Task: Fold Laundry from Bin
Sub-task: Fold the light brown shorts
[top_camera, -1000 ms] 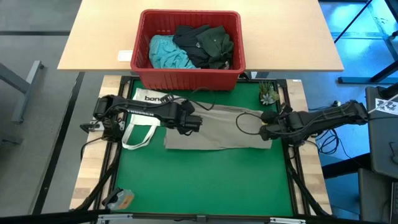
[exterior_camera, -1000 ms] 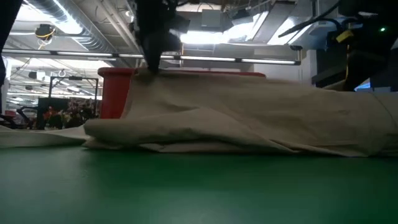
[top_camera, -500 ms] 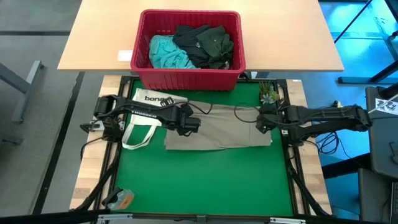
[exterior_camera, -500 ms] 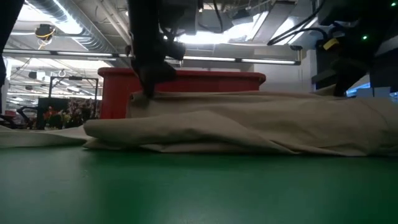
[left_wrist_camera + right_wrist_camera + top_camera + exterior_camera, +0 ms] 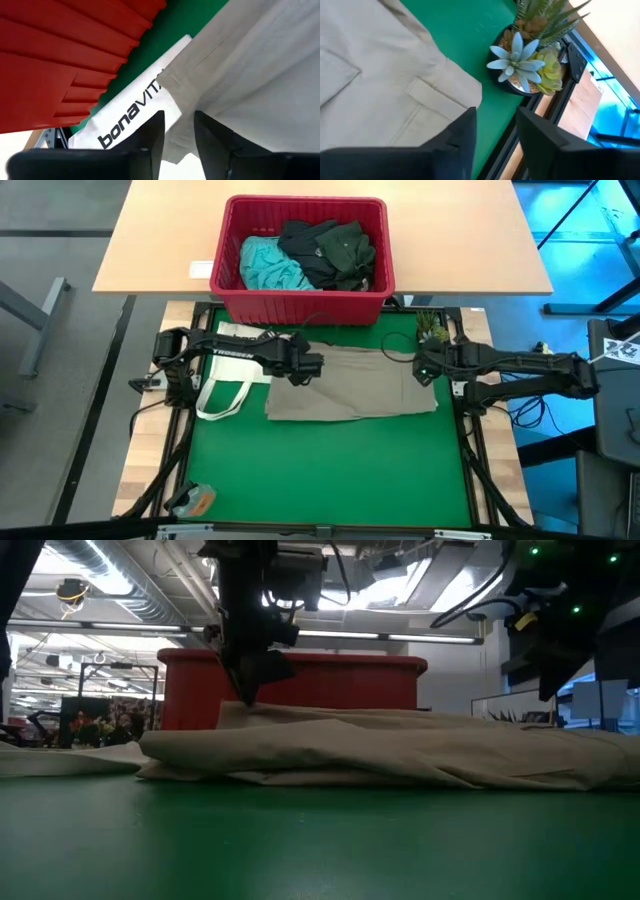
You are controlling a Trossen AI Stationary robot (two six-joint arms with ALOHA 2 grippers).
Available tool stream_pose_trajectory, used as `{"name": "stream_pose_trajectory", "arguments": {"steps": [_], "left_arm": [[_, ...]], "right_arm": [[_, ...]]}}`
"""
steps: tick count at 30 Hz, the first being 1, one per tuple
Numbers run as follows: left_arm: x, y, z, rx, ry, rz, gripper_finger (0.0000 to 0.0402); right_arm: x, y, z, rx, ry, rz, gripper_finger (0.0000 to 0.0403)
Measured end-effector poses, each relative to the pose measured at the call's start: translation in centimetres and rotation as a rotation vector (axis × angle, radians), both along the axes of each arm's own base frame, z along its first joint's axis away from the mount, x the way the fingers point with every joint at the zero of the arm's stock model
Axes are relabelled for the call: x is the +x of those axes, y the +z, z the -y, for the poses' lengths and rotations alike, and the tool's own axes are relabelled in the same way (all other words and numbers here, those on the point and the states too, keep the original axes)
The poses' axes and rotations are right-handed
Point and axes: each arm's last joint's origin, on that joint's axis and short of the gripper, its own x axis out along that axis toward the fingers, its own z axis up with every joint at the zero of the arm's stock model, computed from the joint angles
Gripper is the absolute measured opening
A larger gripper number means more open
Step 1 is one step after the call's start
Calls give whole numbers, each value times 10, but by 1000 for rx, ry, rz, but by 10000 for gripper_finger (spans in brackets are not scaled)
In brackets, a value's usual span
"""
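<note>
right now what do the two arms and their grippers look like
Both arms are dark, jointed, with black cables looping off them. The left arm carries white lettering along one link. The left gripper and the right gripper each have two flat, matte black fingers.

Khaki-tan garment (image 5: 350,382), plain, no print, lies on a solid green mat (image 5: 330,470). Red bin (image 5: 305,298) w/ slotted sides holds light turquoise cloth (image 5: 268,264), dk grey piece (image 5: 308,242) & dk green piece (image 5: 348,252); white tote bag (image 5: 135,117) has black "bonaVITA" lettering. Small plant (image 5: 530,55) shows pale blue-grey, yellow-green & green leaves in a black pot; both arms dark, table beyond is light wood (image 5: 170,230).
</note>
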Motion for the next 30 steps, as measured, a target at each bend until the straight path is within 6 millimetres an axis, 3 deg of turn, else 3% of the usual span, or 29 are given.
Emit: {"name": "stream_pose_trajectory", "arguments": {"steps": [6,14,20,25,30], "left_arm": [[0,0,-2,7,6,-2,134],[-5,3,-13,16,10,-65,166],[-3,29,-15,23,-14,-93,162],[6,61,-14,44,-51,-39,153],[14,74,-6,-127,-54,99,152]], "right_arm": [[-2,0,3,-1,-28,2,202],[-1,0,3,-1,-25,2,212],[-2,1,3,15,17,-29,209],[0,15,4,-16,76,-58,209],[4,26,3,32,94,26,209]]}}
